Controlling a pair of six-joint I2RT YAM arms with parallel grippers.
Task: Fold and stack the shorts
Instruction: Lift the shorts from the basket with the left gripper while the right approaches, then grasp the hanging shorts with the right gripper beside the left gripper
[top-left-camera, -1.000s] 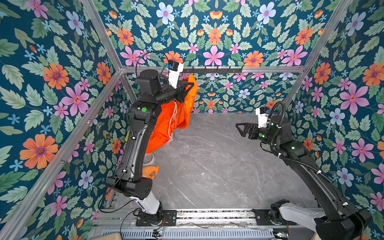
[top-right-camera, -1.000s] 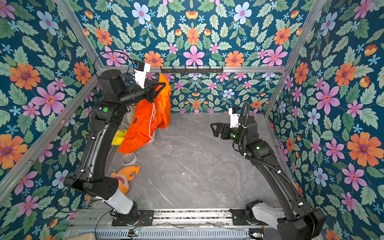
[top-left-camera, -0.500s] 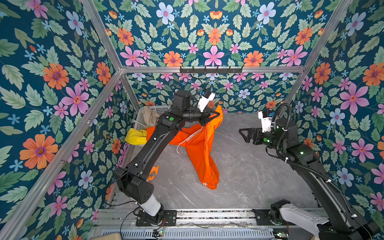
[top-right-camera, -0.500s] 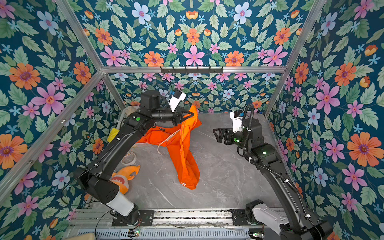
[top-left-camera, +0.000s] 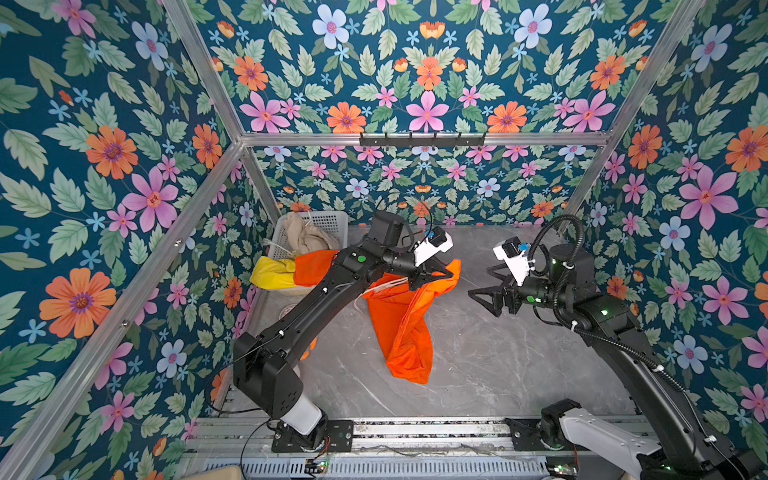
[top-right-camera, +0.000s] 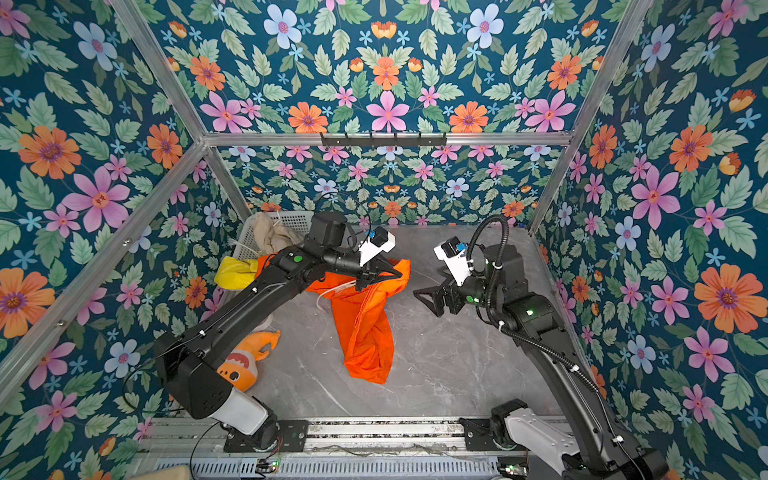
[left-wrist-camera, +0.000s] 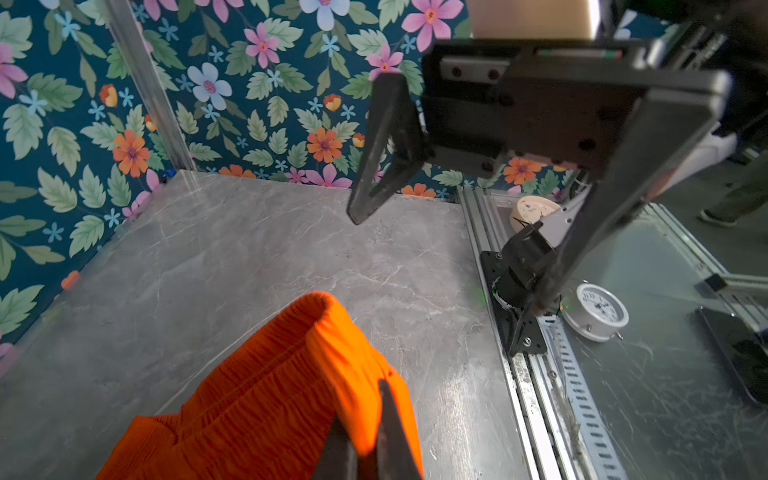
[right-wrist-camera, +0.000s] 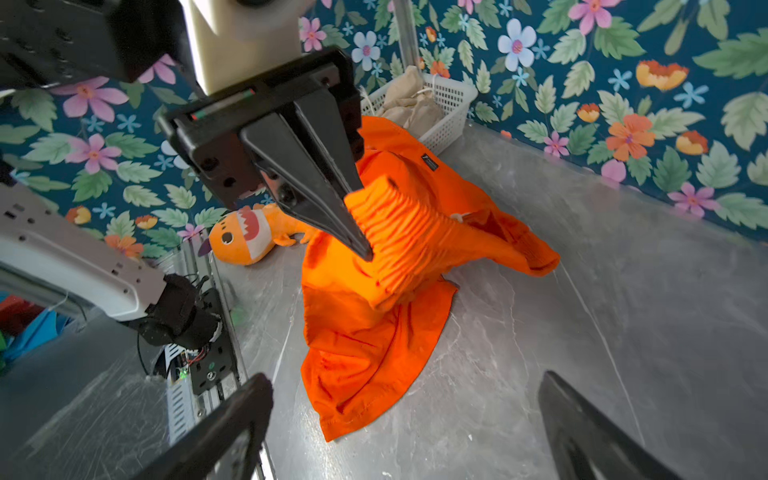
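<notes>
Where arm (top-left-camera: 320, 293) crosses, orange shorts (top-left-camera: 403, 328) hidden.

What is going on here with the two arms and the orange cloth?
The left claw is shut on the waistband of the orange shorts and holds it above the grey table, while one leg trails on the surface. The right claw hangs open beside them, holding nothing. The beige shorts lie in the white basket at the back, and the yellow shorts hang at its front edge. Nothing is folded yet.
</notes>
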